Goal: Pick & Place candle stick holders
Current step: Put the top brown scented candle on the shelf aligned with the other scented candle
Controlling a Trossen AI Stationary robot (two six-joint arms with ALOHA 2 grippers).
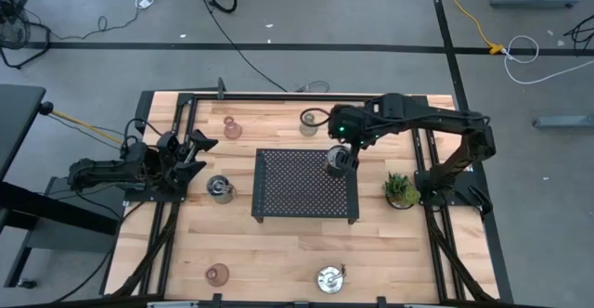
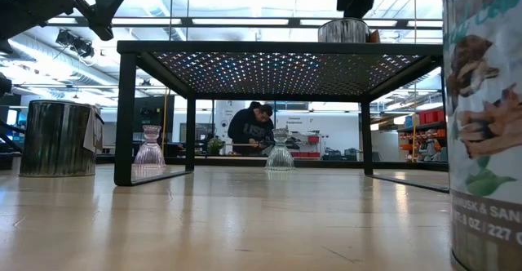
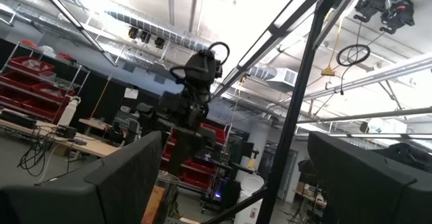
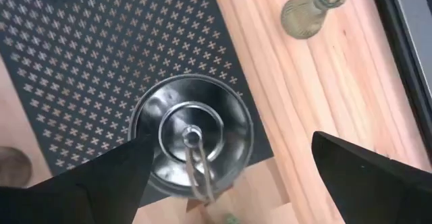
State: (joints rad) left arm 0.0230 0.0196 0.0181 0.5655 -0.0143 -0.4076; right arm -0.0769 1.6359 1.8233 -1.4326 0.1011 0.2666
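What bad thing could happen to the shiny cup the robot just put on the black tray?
1. The silver candle holder stands close to the edge of the black perforated tray. A nudge might tip it off onto the table.
2. The right pincer hangs open right above it, fingers on both sides. Moving off sideways instead of upward could knock it over.
3. The olive-green glass holder stands near that arm; a wide swing might hit it.

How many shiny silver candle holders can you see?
3: one on the black tray at its right edge, one left of the tray, one at the table's near edge. None looks hidden.
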